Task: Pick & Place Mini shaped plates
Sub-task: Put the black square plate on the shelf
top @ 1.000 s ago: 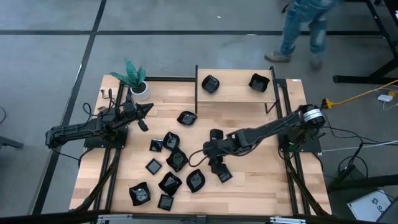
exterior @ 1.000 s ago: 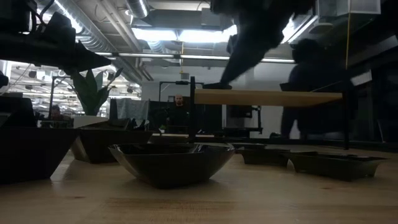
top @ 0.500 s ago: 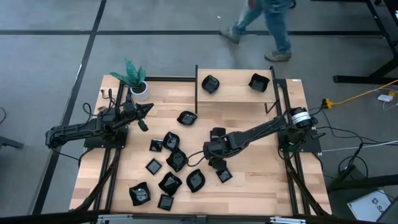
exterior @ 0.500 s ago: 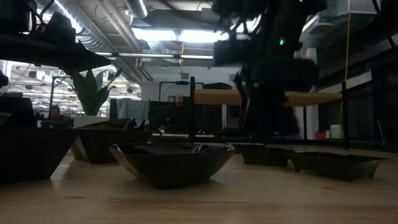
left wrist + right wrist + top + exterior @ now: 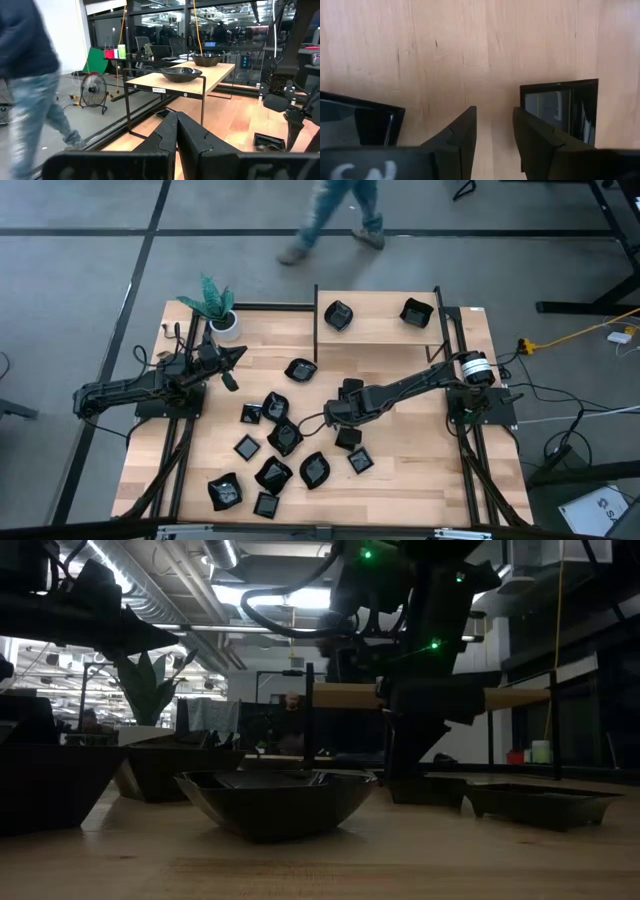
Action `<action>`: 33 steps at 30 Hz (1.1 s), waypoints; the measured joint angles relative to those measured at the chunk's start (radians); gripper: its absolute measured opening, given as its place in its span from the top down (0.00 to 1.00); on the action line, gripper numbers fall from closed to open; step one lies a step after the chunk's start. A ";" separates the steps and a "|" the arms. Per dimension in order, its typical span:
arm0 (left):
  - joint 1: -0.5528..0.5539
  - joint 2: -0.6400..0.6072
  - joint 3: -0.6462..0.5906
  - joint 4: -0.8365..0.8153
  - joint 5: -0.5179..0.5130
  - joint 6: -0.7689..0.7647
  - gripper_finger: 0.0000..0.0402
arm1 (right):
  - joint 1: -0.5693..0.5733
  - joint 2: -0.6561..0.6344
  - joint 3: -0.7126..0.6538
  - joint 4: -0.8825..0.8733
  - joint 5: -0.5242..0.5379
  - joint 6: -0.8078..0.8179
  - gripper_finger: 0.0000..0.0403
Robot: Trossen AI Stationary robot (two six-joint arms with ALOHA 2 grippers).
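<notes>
Several glossy black mini shaped plates lie scattered on the wooden table, and two more rest on a raised shelf at the far edge. My right gripper hangs open over bare wood near the table's middle, pointing steeply down. A square plate lies just outside one finger and another plate outside the other. Nothing is between the fingers. My left gripper waits shut at the far left, pointing level.
A white pot with a green plant stands at the far left corner. The shelf's black frame posts rise from the table. A small square plate lies close to my right gripper. A person walks beyond the far edge.
My right gripper has sunk toward the table and tipped further downward, staying open. The person beyond the far edge has walked toward the left.
</notes>
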 joint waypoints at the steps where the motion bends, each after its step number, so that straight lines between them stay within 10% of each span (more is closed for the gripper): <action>1: 0.000 0.000 0.000 0.000 0.000 0.000 0.99 | 0.000 0.000 0.000 0.000 0.000 0.000 0.69; 25: 0.000 0.000 0.000 0.000 0.000 0.000 0.99 | -0.007 -0.019 -0.074 0.002 0.083 0.047 0.70; 33: 0.000 0.000 0.000 0.000 0.000 0.000 0.99 | -0.005 -0.020 -0.073 0.003 0.078 0.026 0.93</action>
